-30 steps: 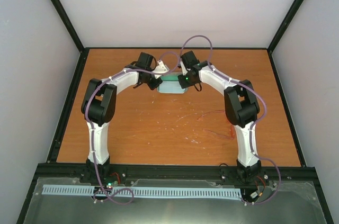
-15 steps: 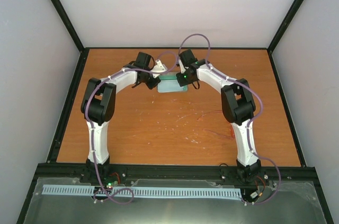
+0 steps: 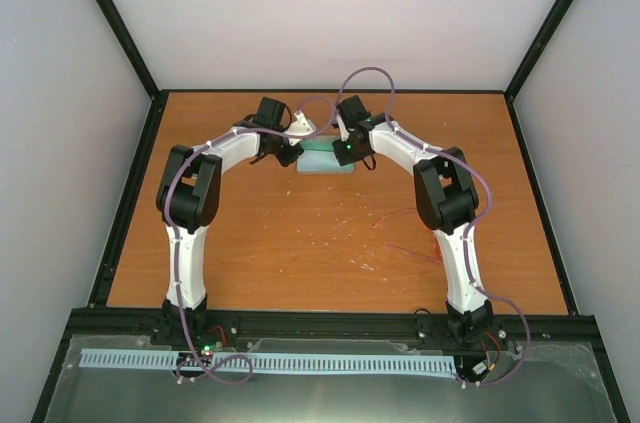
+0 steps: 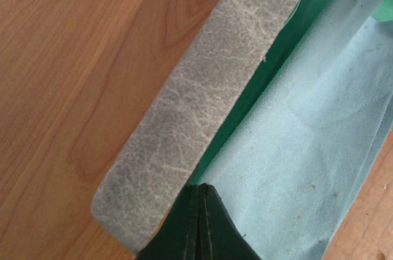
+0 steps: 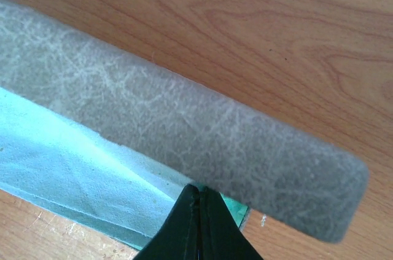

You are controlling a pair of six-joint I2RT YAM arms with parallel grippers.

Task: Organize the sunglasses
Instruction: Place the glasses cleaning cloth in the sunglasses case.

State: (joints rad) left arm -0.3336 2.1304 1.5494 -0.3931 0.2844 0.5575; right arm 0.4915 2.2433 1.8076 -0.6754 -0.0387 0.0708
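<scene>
The sunglasses [image 3: 412, 243] lie as thin red-pink lines on the table, near my right arm's forearm, untouched. Both grippers meet at the far middle over the grey case [image 4: 202, 88], which lies open with green lining and the pale blue cloth [image 4: 307, 149] on it. My left gripper [image 4: 201, 187] is shut, its tips pinching the cloth's edge beside the grey flap. My right gripper [image 5: 198, 187] is shut on the cloth's [image 5: 55, 155] corner, just under the grey flap [image 5: 202, 131]. In the top view the cloth [image 3: 325, 163] shows between the two grippers.
The wooden table [image 3: 300, 243] is bounded by a black frame and white walls on three sides. The case sits near the back edge. Faint white scratches mark the table's middle.
Both grippers have moved a little toward the back wall with the cloth, and the visible part of the cloth has become shorter. The sunglasses have not moved.
</scene>
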